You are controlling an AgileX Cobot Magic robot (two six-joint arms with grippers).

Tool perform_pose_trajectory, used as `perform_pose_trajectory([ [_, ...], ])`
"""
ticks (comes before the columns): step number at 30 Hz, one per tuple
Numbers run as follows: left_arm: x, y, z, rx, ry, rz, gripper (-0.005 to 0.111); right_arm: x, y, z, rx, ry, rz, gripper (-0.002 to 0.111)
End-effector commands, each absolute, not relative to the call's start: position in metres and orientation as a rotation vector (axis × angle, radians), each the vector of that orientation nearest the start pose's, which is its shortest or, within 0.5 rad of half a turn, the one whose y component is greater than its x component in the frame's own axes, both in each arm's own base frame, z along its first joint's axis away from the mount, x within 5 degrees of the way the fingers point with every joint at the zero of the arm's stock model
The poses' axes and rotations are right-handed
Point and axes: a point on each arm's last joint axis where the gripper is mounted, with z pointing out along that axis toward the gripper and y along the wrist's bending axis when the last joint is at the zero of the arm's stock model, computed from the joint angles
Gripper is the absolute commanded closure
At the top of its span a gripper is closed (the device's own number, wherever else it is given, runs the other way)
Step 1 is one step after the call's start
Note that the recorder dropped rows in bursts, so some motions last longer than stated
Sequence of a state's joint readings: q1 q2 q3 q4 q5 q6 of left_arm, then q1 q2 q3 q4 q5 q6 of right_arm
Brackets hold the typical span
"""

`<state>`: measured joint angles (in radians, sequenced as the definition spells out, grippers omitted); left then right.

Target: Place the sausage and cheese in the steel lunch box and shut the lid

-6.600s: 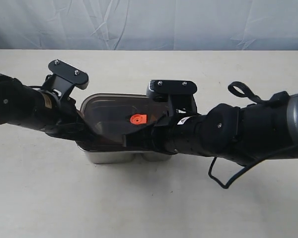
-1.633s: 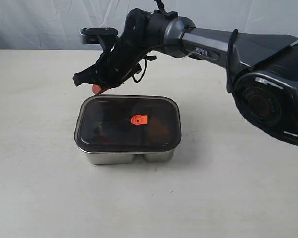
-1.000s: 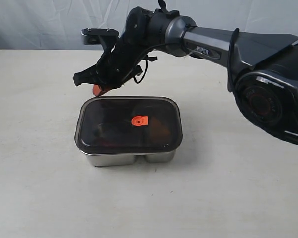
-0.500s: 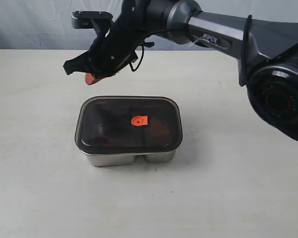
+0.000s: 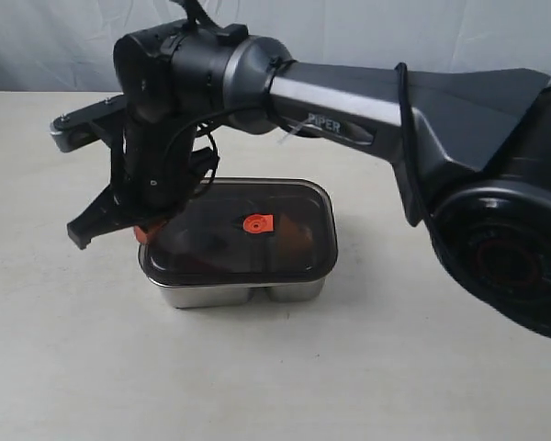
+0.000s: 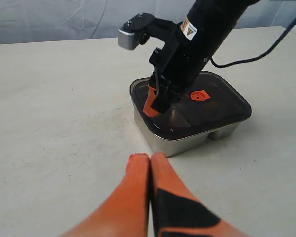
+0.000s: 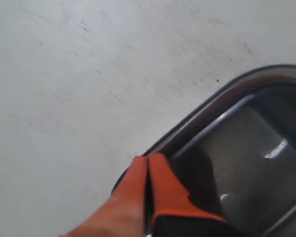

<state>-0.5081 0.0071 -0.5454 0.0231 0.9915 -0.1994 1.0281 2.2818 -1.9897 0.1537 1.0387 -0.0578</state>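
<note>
The dark translucent lid [image 5: 220, 230] lies flat on the steel lunch box [image 5: 230, 292], its orange valve [image 5: 255, 223] in the middle. The sausage and cheese are hidden under the lid; only dim shapes show through it. My right gripper [image 5: 145, 231] is shut, and its orange fingertips [image 7: 155, 165] rest at the lid's left corner rim [image 7: 187, 129]. In the left wrist view that gripper [image 6: 150, 104] sits against the lid [image 6: 212, 106] on the box [image 6: 180, 140]. My left gripper [image 6: 150, 158] is shut and empty, high over the table a short way from the box.
The right arm [image 5: 349, 92] stretches across from the right, above and behind the box. A pale cloth backdrop [image 5: 395, 37] hangs behind the table [image 5: 92, 367]. The left arm does not show in the exterior view.
The right arm has swung from above and behind the box down to its left side. Its shut fingertips now sit at the lid's left rim. The lid and box have not moved.
</note>
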Motion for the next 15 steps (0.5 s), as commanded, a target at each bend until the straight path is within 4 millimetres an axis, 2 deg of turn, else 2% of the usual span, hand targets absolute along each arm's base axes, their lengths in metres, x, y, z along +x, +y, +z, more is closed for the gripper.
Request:
perform_pose_trajectory([
  [1, -0.006, 0.005, 0.294, 0.302, 1.942, -0.443, 0.107, 0.230, 0.426, 0.197, -1.415, 2.527, 0.349, 0.108],
  [5, -0.006, 0.005, 0.294, 0.304, 1.945, -0.440, 0.107, 0.227, 0.419, 0.195, -1.382, 2.554, 0.349, 0.108],
  [11, -0.006, 0.006, 0.292, 0.306, 1.959, -0.437, 0.107, 0.223, 0.410, 0.181, -1.421, 2.621, 0.276, 0.108],
  [15, -0.006, 0.006, 0.292, 0.306, 1.960, -0.431, 0.107, 0.222, 0.410, 0.174, -1.411, 2.630, 0.286, 0.108],
])
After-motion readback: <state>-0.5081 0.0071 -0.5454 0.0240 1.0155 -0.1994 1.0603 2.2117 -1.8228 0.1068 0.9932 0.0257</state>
